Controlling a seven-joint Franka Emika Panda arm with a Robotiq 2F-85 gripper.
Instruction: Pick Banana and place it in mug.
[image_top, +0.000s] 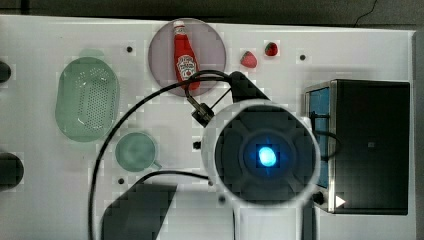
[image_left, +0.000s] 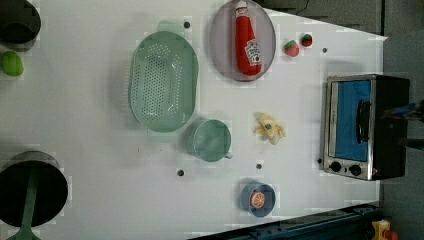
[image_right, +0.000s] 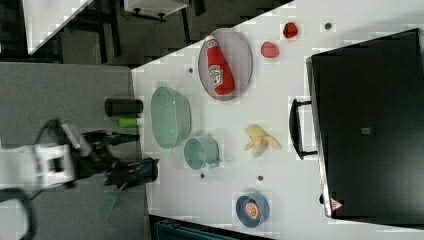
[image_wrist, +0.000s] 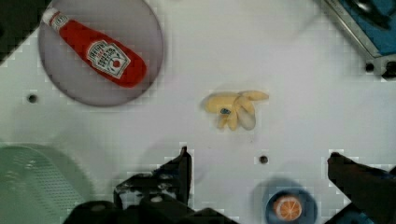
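Note:
The banana (image_left: 269, 128) is a small pale yellow peeled piece lying flat on the white table, between the mug and the toaster oven; it also lies at banana (image_right: 260, 139) and banana (image_wrist: 236, 108). The mug (image_left: 212, 140) is a small round teal cup standing upright next to the colander, seen too at mug (image_top: 136, 151) and mug (image_right: 201, 152). In the wrist view my gripper (image_wrist: 258, 156) hangs open above the table, its dark fingers (image_wrist: 183, 169) spread wide, with the banana a little beyond them. Nothing is held. In the top view the arm's body covers the banana.
A pale-green colander (image_left: 162, 80) sits beside the mug. A ketchup bottle (image_left: 248, 42) lies on a grey plate, with two strawberries (image_left: 292, 48) near it. A toaster oven (image_left: 362, 125) stands at the left view's right. A blue dish (image_left: 258, 199) holds an orange slice.

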